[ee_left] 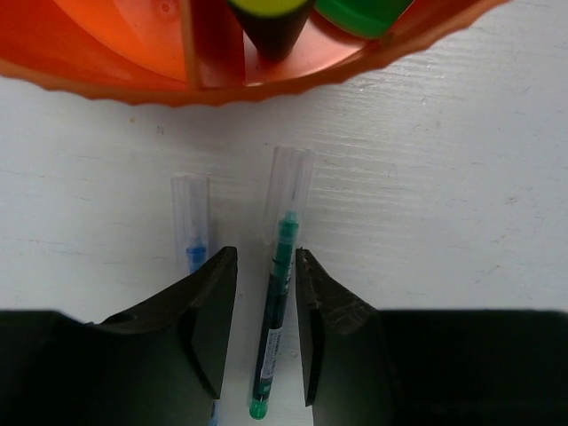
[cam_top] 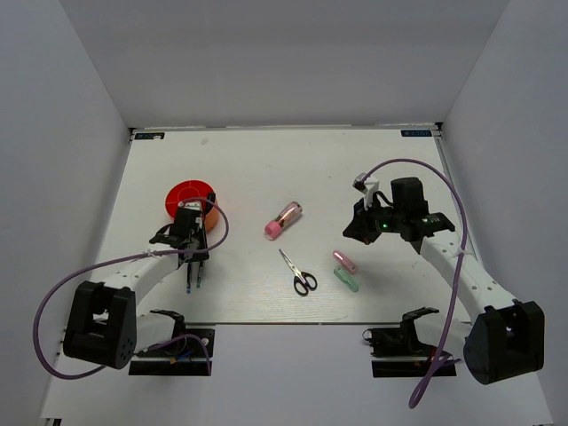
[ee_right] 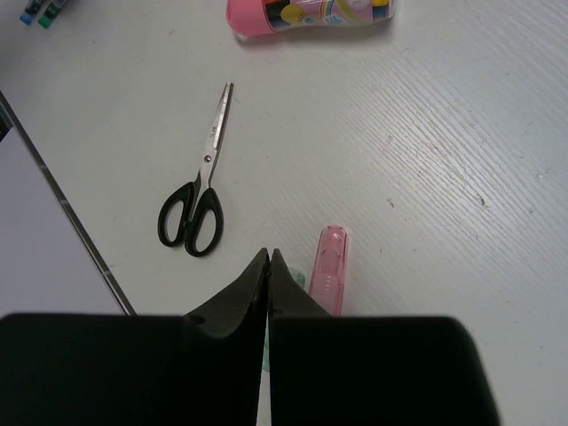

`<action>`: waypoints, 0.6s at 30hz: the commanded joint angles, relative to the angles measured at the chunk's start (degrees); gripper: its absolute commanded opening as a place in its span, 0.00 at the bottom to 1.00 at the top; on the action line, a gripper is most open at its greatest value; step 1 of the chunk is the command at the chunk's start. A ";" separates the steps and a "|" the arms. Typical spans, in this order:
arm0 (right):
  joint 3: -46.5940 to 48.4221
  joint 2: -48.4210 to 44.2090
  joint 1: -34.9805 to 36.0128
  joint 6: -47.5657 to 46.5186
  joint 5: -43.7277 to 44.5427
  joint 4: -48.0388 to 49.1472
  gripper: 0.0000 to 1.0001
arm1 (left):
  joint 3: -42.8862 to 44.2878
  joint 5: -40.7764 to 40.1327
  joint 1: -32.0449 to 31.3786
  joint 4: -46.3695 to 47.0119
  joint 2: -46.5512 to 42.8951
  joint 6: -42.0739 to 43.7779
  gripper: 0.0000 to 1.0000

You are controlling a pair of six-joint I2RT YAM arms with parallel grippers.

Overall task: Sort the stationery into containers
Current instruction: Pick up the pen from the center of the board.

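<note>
The red-orange pot (cam_top: 190,196) stands at the left; in the left wrist view its rim (ee_left: 266,84) fills the top, with the yellow-capped highlighter (ee_left: 271,22) and green-capped marker (ee_left: 359,13) inside. My left gripper (ee_left: 266,257) is open just in front of the pot, its jaws straddling a green pen (ee_left: 277,302) lying on the table; a blue pen (ee_left: 191,226) lies beside it. My right gripper (ee_right: 269,257) is shut and empty, above a pink capsule piece (ee_right: 330,280) and a pale-green piece (cam_top: 347,280). The black-handled scissors (ee_right: 197,200) and pink tube (ee_right: 311,13) lie mid-table.
White walls close in the table on three sides. The table's near edge (cam_top: 284,322) runs just in front of the pens and scissors. The right arm's purple cable (cam_top: 453,204) loops over the right side.
</note>
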 commanded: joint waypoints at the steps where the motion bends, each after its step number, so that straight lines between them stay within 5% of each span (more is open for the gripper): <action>1: -0.34 -0.90 -0.25 0.19 -1.74 1.89 0.01 | 0.20 -1.03 -0.23 1.61 0.16 0.69 0.44; 18: -0.25 -1.25 -0.52 -0.15 -2.18 1.54 0.01 | 0.55 -6.91 -6.12 2.13 5.07 0.61 0.44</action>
